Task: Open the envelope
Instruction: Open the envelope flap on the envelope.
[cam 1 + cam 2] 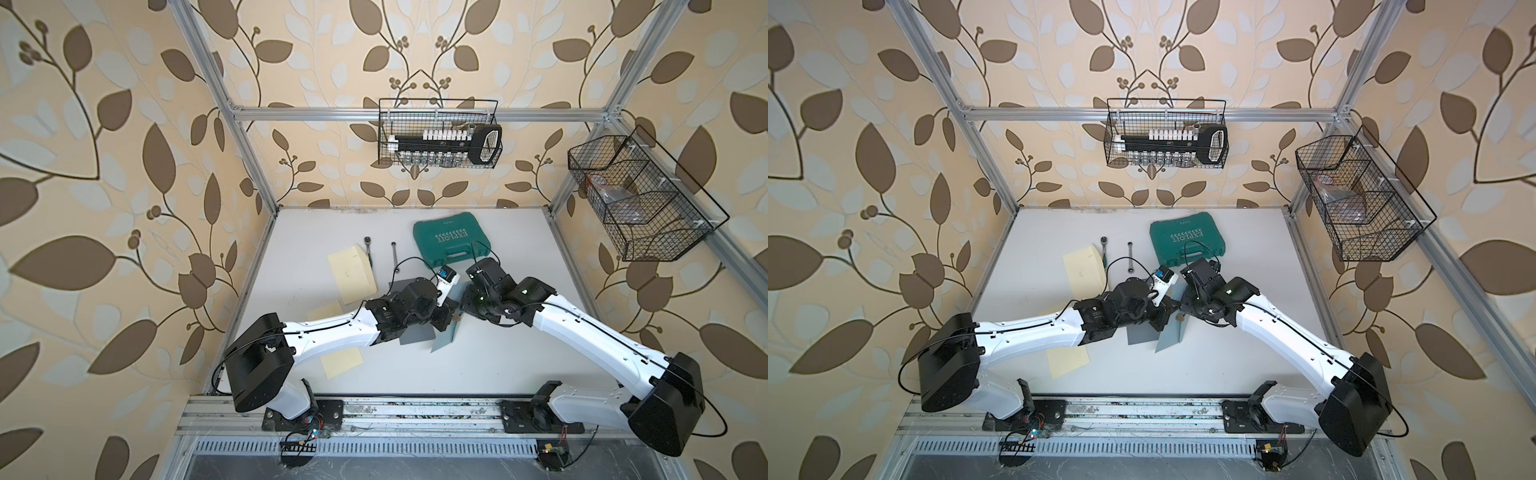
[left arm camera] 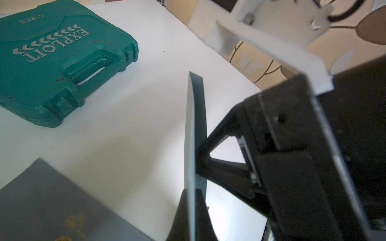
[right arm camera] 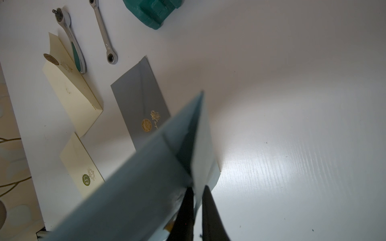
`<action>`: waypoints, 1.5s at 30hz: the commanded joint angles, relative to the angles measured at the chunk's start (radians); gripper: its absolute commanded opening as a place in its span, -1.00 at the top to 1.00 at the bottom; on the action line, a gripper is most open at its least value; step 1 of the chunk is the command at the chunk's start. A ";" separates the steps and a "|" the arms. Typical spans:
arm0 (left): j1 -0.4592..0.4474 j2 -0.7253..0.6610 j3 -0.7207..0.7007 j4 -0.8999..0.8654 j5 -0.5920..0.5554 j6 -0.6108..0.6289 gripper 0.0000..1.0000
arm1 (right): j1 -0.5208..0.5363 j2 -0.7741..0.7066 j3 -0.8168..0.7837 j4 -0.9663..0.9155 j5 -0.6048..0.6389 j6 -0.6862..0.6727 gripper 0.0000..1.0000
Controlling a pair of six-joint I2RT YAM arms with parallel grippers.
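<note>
A pale blue-grey envelope is held up off the white table between my two arms; both top views show it near the middle, with a gold seal at its upper edge. My left gripper is shut on the envelope's body, which the left wrist view shows edge-on. My right gripper is slightly open at the envelope's lighter flap, which stands a little apart from the body. In a top view the two grippers meet tip to tip at the envelope.
A darker grey envelope lies flat under the left arm. Two cream envelopes lie to the left. Two wrenches and a green tool case sit further back. Wire baskets hang on the frame.
</note>
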 commanded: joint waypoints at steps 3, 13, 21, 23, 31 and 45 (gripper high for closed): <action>-0.008 0.003 0.051 0.024 0.041 0.001 1.00 | -0.007 0.000 -0.020 -0.005 0.022 0.011 0.72; -0.009 0.014 0.057 0.015 0.083 -0.014 1.00 | -0.007 0.009 -0.019 0.024 0.017 0.021 0.77; -0.009 0.014 0.056 0.015 0.073 -0.022 1.00 | -0.007 0.020 -0.019 0.032 0.008 0.022 0.82; -0.009 0.015 0.055 0.014 0.068 -0.020 1.00 | -0.007 0.017 -0.021 0.032 0.013 0.025 0.82; -0.009 0.015 0.059 0.008 0.060 -0.022 1.00 | -0.007 0.018 -0.029 0.045 0.001 0.029 0.82; -0.009 -0.006 0.046 -0.034 -0.082 -0.042 1.00 | -0.137 -0.091 -0.069 -0.092 0.080 -0.112 0.52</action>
